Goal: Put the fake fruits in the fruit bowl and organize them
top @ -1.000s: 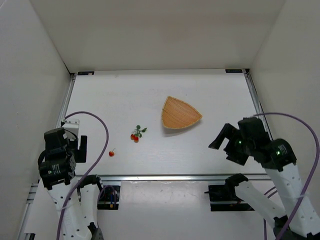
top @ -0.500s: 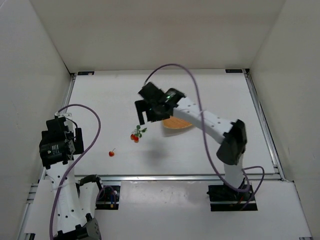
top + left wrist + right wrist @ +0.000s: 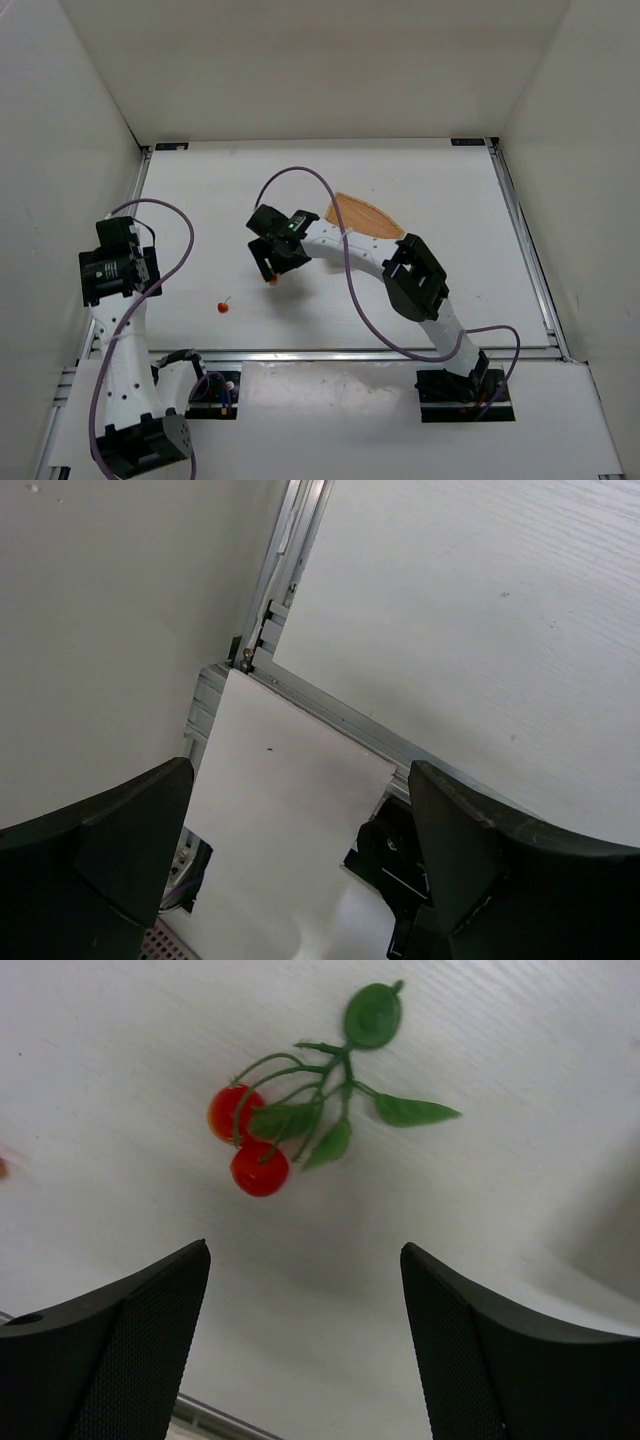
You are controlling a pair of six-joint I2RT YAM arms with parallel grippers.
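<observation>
The cherry cluster (image 3: 258, 1146), two red balls on green stems with leaves, lies on the white table just ahead of my right gripper (image 3: 305, 1247). That gripper is open, its fingers clear of the fruit. From above, the right gripper (image 3: 270, 264) hovers over the cluster, of which only a red speck (image 3: 272, 281) shows. The single cherry (image 3: 223, 306) lies alone to the lower left. The wicker fruit bowl (image 3: 362, 213) sits behind the right forearm, partly covered. My left gripper (image 3: 300, 770) is open and holds nothing, raised at the table's left side (image 3: 125, 268).
The right arm (image 3: 415, 278) arches across the middle of the table from its base at the bottom right. A metal rail (image 3: 330, 354) runs along the near edge. White walls enclose the left, back and right sides.
The right arm swung from the right side across the bowl and came down over the cherry cluster, its jaws narrowing slightly. The left arm sank a little.
</observation>
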